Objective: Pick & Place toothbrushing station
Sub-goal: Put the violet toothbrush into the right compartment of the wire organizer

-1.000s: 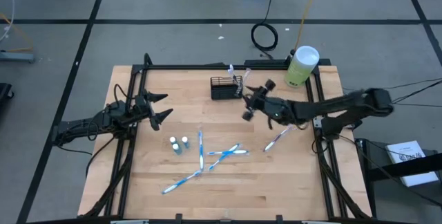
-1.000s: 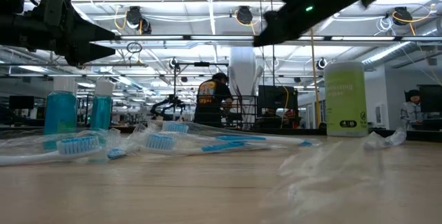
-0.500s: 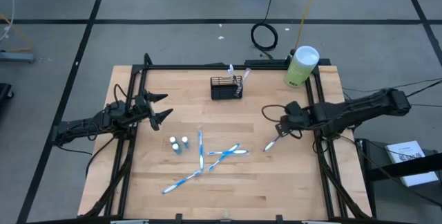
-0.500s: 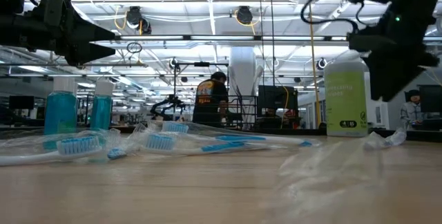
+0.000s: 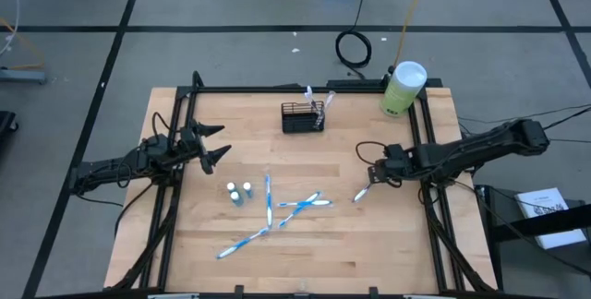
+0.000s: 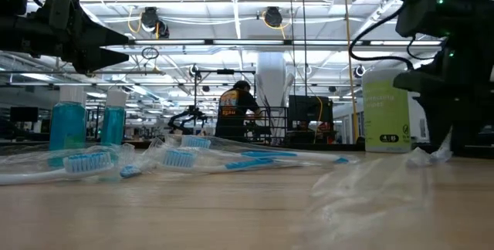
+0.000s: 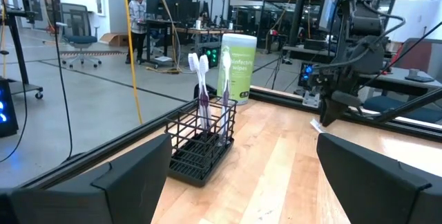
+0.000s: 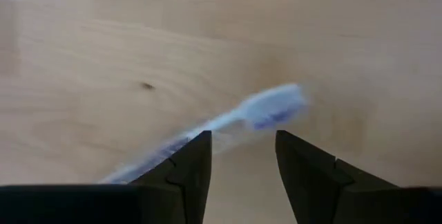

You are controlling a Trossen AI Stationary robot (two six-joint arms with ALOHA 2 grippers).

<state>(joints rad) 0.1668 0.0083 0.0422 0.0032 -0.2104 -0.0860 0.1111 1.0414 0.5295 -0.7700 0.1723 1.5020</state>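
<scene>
Basket (image 5: 303, 116) sits near the table's (image 5: 369, 244) far edge. Right gripper (image 5: 377, 175), fingers apart and empty, hangs over a wrapped toothbrush (image 8: 228, 124); its crinkly wrapper might slip. Left gripper (image 5: 214, 143) waits wide.

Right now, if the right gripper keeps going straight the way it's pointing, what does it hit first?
Most likely the wrapped toothbrush on the table. The right gripper, open, points down at it, the brush lying across the gap between its fingers. How far above it hangs isn't clear.
</scene>
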